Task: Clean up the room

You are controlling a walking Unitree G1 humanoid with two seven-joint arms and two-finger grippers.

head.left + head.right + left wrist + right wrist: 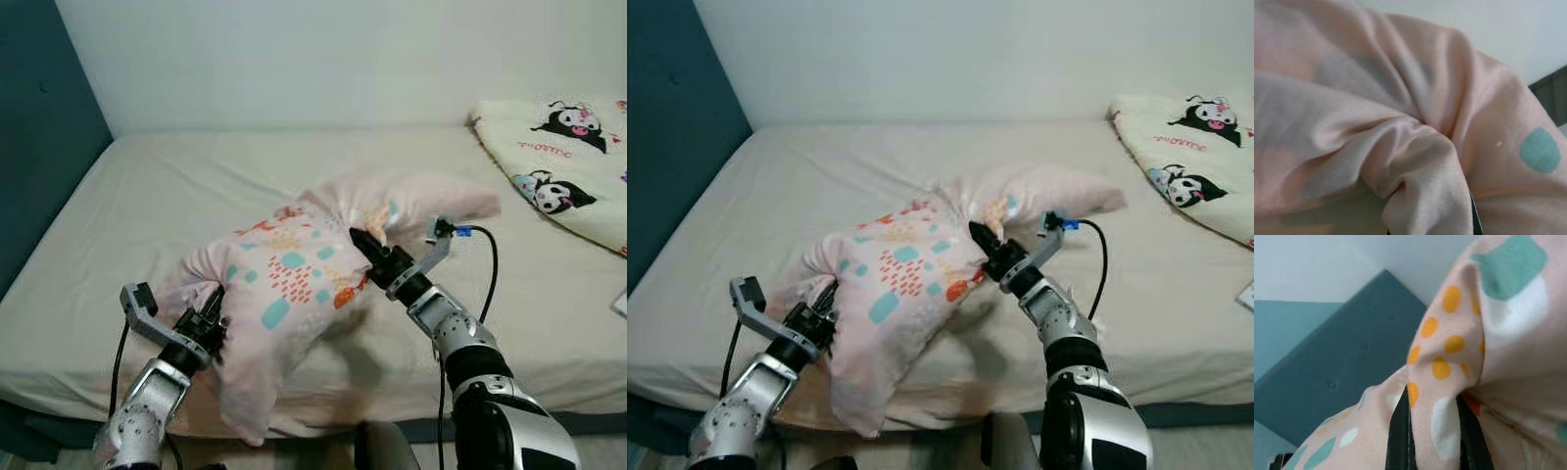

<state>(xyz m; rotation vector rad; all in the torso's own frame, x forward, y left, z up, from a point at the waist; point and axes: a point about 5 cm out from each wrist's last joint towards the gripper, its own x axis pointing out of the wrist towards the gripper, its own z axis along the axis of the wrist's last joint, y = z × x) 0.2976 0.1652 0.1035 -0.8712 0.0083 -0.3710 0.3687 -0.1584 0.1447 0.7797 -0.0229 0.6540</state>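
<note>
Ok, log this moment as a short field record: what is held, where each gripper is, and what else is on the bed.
held item: pink patterned pillow, lifted partly off the bed
left gripper: shut on the pillow's near left corner, fabric bunched
right gripper: shut on a fold at the pillow's upper middle, fabric pinched between fingers
surface: beige bed
other items: cream cartoon-print blanket at the bed's far right
headboard: dark teal, on the left

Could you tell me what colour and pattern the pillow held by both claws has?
Pale pink pillow with teal, orange and white patches; clearest in the left eye view.
</note>
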